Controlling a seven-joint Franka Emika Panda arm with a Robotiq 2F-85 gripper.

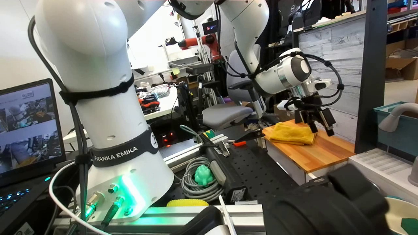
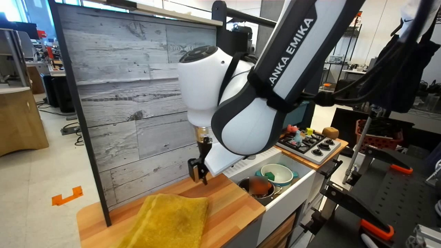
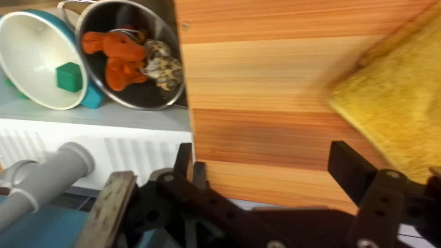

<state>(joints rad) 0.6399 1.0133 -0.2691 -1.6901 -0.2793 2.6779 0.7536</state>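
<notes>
My gripper (image 3: 265, 160) is open and empty, its black fingers wide apart above the wooden countertop (image 3: 255, 75). In both exterior views the gripper (image 1: 322, 130) (image 2: 201, 178) hangs over the countertop (image 1: 326, 156) (image 2: 234, 206), apart from its surface. The nearest thing is a folded yellow towel (image 3: 396, 100), beside the right finger in the wrist view. The towel lies flat on the countertop in both exterior views (image 1: 292, 133) (image 2: 168, 220). To the left in the wrist view, a dark metal pot (image 3: 141, 100) holds an orange plush toy (image 3: 120, 48) and a spotted toy (image 3: 165, 69).
A cream-and-teal bowl (image 3: 31, 44) with a green block (image 3: 69, 77) stands beside the pot in the sink. A grey faucet (image 3: 58, 172) rises by the sink. A grey wood-pattern panel (image 2: 137, 86) stands behind the countertop. A toy stove (image 2: 310, 151) lies beyond the sink.
</notes>
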